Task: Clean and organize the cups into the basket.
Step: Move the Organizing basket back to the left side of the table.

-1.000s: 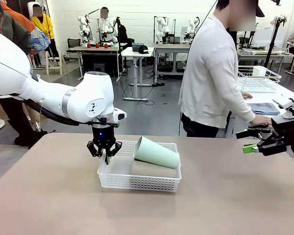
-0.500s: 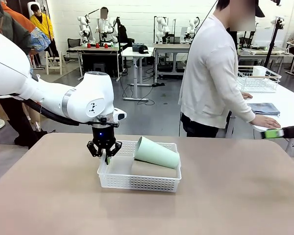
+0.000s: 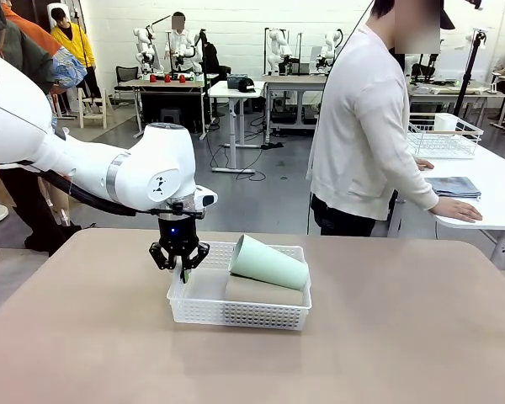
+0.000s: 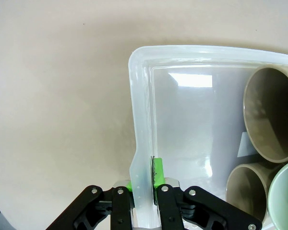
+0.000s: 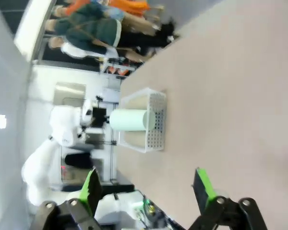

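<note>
At centre frame, the white basket (image 3: 240,314) sits on the table, holding the mint cup (image 3: 268,263) atop two tan cups (image 4: 271,115). The left gripper (image 4: 144,190) pinches the basket's left rim. Any slide should go slowly and level, so the cups stay put. The right gripper (image 5: 146,187) is spread wide, empty.

In the left wrist view the basket (image 4: 143,143) runs off the right edge, cutting off the mint cup (image 4: 285,201) and both tan cups (image 4: 273,115), while the right wrist view is blurred throughout.
</note>
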`<control>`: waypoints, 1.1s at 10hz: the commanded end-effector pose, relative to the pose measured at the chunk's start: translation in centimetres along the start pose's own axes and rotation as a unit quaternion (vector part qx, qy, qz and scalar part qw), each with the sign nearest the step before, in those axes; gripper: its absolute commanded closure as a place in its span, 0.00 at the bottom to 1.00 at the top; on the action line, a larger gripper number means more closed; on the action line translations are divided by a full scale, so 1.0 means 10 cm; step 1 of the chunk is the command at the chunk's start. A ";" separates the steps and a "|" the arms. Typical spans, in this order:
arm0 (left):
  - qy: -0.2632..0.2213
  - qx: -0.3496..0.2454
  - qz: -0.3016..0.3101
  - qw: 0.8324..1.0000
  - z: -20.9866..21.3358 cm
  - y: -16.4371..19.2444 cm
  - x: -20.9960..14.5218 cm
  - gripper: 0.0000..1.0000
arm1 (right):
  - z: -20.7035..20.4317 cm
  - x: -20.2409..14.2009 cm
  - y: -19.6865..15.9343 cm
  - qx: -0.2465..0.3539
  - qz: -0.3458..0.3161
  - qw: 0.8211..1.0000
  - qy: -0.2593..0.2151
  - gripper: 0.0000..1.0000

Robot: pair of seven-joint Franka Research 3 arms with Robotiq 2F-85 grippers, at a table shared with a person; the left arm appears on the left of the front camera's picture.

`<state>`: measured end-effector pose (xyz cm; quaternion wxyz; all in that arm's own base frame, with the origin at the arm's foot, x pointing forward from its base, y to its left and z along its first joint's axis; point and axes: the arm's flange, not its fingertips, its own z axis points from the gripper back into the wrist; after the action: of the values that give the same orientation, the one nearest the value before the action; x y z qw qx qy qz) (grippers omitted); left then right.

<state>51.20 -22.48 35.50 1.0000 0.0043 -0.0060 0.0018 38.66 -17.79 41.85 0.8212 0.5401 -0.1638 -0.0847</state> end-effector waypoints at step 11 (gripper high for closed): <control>-0.003 0.000 0.000 1.000 0.03 -0.01 0.00 1.00 | 0.53 -0.12 -0.46 0.040 -0.110 0.993 -0.017 0.00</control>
<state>51.20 -22.48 35.49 1.0000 0.0043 -0.0060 0.0017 35.96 -24.30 39.25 0.7785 0.5916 -0.1157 -0.1750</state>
